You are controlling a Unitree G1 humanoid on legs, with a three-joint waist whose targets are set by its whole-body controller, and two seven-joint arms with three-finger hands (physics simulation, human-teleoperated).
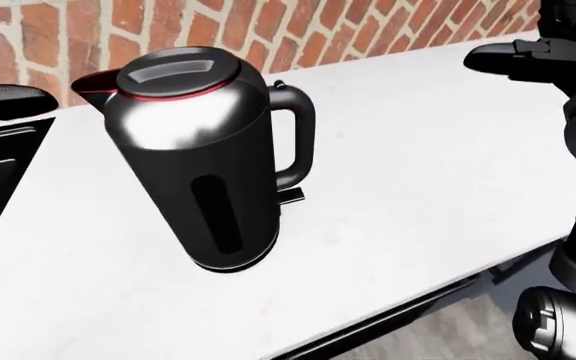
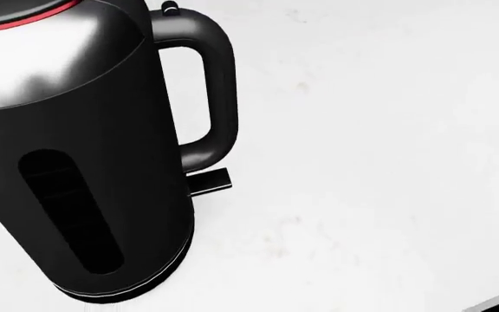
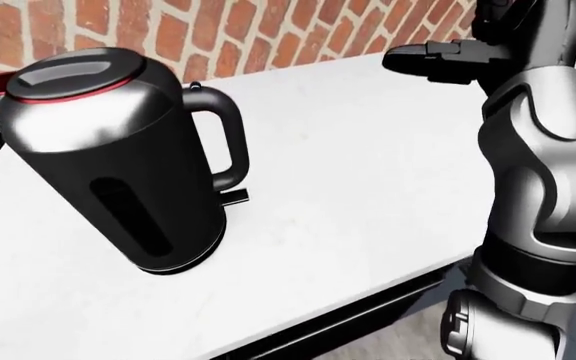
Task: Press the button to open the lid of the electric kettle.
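Right hand (image 3: 430,60) up in air, far right of kettle, fingers stretched out flat, holding nothing. Left hand (image 1: 8,101) only dark tip peeking in just left of kettle; cannot tell if open or closed.
Tabletop (image 1: 418,157) white, big, brick wall (image 1: 298,22) behind kettle.
Kettle (image 1: 200,157) black and silver, standing on tabletop.
Lid (image 1: 173,73) on kettle top, shut.
Button (image 2: 170,8) small, on kettle handle top, not pressed yet. All work left: reach, press.

You see a black-and-silver kettle (image 1: 203,150) with a red lid ring, on a white counter (image 1: 428,165) left of your black right hand (image 3: 438,60), under a red brick wall (image 1: 268,26).
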